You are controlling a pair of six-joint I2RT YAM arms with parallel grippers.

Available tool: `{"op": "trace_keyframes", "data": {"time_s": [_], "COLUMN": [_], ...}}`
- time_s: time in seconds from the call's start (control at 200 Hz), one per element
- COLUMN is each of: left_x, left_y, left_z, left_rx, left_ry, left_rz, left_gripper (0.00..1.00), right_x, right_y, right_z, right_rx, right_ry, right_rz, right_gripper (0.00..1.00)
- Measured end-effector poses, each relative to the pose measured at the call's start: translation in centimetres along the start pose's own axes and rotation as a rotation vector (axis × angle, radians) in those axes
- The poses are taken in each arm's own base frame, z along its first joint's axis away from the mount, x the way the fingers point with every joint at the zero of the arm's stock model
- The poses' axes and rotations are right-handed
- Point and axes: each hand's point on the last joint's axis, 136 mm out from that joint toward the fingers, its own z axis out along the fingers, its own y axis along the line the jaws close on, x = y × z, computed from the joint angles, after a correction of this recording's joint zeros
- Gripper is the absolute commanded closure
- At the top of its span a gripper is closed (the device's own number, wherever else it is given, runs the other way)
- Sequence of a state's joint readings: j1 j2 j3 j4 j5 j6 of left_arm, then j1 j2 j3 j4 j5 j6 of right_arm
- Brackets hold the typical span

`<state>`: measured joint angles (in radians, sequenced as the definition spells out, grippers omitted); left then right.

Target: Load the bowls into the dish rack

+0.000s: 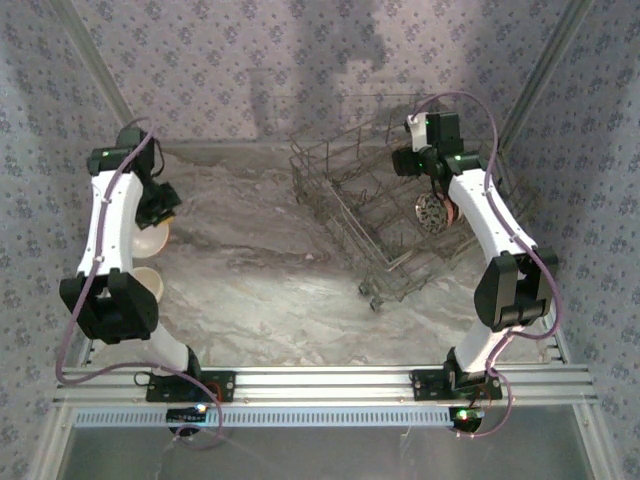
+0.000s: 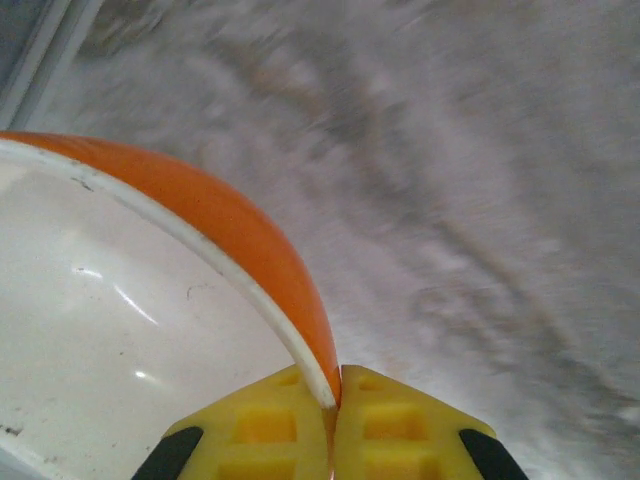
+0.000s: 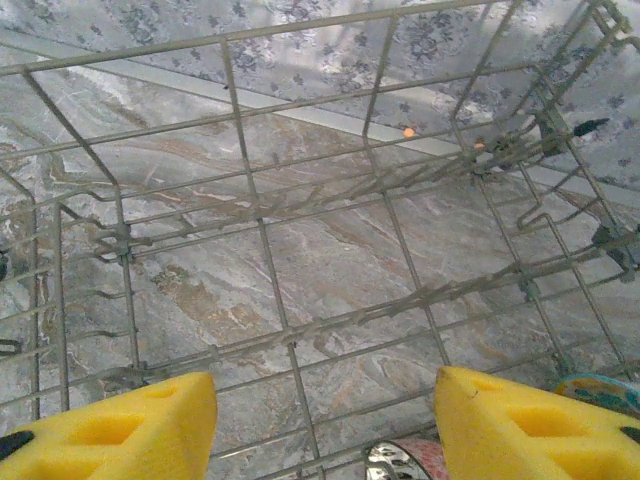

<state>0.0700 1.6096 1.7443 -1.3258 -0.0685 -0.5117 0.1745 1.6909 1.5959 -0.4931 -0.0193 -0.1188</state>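
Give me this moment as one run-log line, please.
left jaws: shut on orange bowl rim | right jaws: open at dish rack | rack: patterned bowl inside | table: pale bowl waiting

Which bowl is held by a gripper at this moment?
The round orange bowl with the white inside: the left gripper pinches its rim. The patterned bowl sits in the grey wire dish rack.

The grey wire dish rack (image 1: pixel 350 200) is set askew at right; a patterned bowl (image 1: pixel 431 212) is stood on edge inside. At left, a white-lined orange bowl (image 2: pixel 250 245) is clamped by its rim, beside a pale bowl (image 1: pixel 146 282).
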Motion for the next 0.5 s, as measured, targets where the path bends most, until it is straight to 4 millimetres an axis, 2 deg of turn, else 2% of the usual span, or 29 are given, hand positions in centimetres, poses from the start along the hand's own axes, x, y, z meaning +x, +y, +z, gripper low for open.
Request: {"op": "trace_keyframes", "data": {"time_s": [0.15, 0.325, 0.415, 0.5], "left_x": [-2.5, -4.9, -5.4, -5.1], "left_y": [-7.4, -15.8, -19.9, -23.3], "left_z": [-5.2, -11.2, -12.7, -13.1], "left_rx": [0.224, 0.479, 0.578, 0.646], "left_ry": [-0.185, -0.342, -0.379, -0.387], "left_rz": [0.019, 0.043, 0.056, 0.068], "left_gripper": [1.00, 1.00, 1.00, 1.00], "right_x": [-1.6, -3.4, -4.3, -4.7], "right_y": [-0.8, -1.0, -0.9, -0.7], "right_z": [-1.2, -4.1, -6.1, -8.0], "right_rx": [0.015, 0.024, 0.029, 0.033], "right_ry": [-0.038, -0.099, -0.143, -0.188], "right_rz": [0.007, 0.010, 0.015, 0.020], "right_gripper": [0.39, 0.40, 0.40, 0.41]}}
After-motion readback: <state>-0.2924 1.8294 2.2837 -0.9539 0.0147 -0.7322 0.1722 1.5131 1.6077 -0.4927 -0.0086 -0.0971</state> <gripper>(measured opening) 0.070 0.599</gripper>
